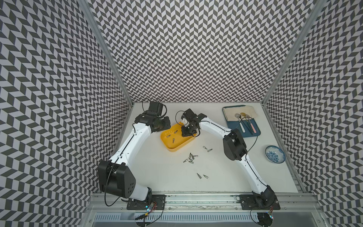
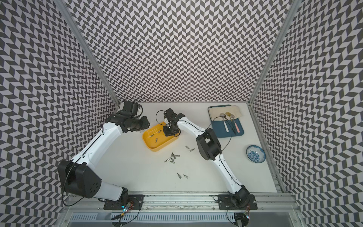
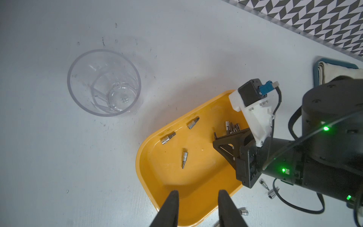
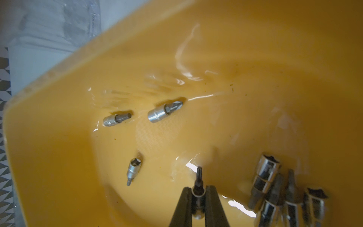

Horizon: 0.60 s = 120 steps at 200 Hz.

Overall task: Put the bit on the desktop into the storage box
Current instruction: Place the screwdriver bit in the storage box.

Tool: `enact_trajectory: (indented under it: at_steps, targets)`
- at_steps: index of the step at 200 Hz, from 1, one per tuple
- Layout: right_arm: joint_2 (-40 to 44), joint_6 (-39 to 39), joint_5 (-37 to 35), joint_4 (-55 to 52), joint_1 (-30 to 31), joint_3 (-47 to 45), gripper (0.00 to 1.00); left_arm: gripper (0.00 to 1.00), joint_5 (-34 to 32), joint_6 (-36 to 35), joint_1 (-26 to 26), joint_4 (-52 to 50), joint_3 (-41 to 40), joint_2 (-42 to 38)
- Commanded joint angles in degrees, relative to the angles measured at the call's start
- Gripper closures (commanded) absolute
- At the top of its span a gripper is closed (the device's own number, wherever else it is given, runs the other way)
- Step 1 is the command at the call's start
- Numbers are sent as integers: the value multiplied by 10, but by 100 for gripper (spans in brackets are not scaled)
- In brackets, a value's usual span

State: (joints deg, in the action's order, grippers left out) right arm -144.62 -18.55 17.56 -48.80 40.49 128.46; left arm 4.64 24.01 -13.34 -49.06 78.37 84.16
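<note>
While right end effector (image 4: 198,189) grips dark-tipped chrome bit (image 4: 198,176) over storage box (image 4: 59,157), left end effector (image 3: 198,192) parted.

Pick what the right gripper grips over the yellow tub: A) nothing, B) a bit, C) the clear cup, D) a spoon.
B: the right wrist view shows the right gripper shut on a bit, over the yellow tub.

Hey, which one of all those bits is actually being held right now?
The bit pinched in the right end effector, over the storage box. All others lie loose in the box or on the desktop.
</note>
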Motion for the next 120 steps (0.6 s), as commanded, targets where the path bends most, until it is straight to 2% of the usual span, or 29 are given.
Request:
enact_trajectory:
  at_steps: [1, 35, 82, 120]
  targets:
    - [-15, -2, -20, 11, 6, 16, 93, 62, 10, -3, 2, -8, -7, -19]
    - [-14, -3, -26, 11, 7, 17, 77, 62, 11, -2, 2, -9, -11, -24]
    - [3, -7, -19, 17, 7, 22, 73, 62, 14, 0, 2, -11, -24, -37]
    - [62, -13, 5, 36, 7, 21, 70, 62, 21, 8, 2, -7, -62, -68]
